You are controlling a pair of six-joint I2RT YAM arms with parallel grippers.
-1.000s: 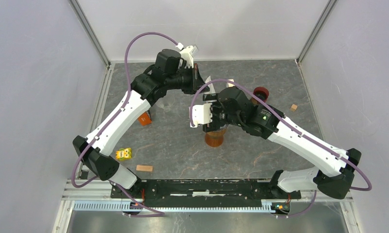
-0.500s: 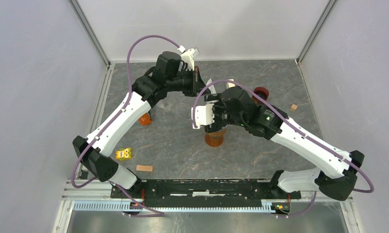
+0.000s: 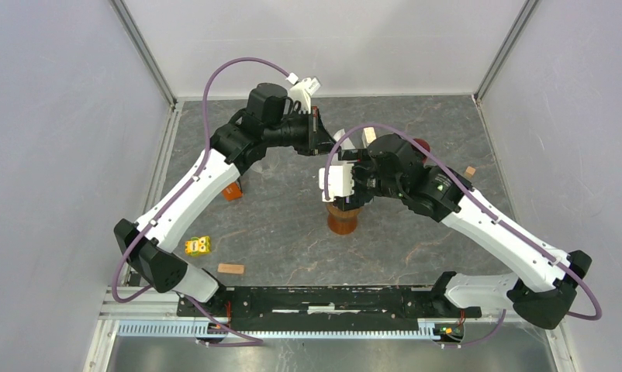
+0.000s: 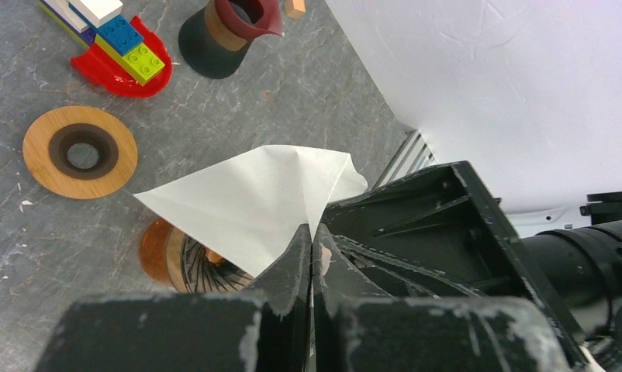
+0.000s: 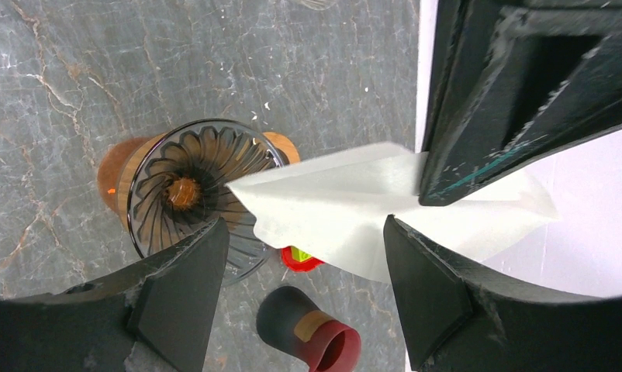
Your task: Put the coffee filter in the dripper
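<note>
Nearest on the table (image 3: 285, 232) lie a wood block (image 3: 231, 269) and a yellow toy (image 3: 198, 246). At mid-table the dripper (image 5: 185, 192) stands upright. The right gripper (image 5: 304, 236) hovers over it, jaws spread wide and gripping nothing. The filter (image 4: 250, 203), a folded white paper cone, hangs in the air above the dripper's edge. One corner is pinched in the left gripper (image 4: 311, 236), whose fingers press flat together on the paper. Farther back sit a wooden ring (image 4: 79, 151), a dark pitcher (image 4: 222, 29) and a brick boat (image 4: 115, 48).
</note>
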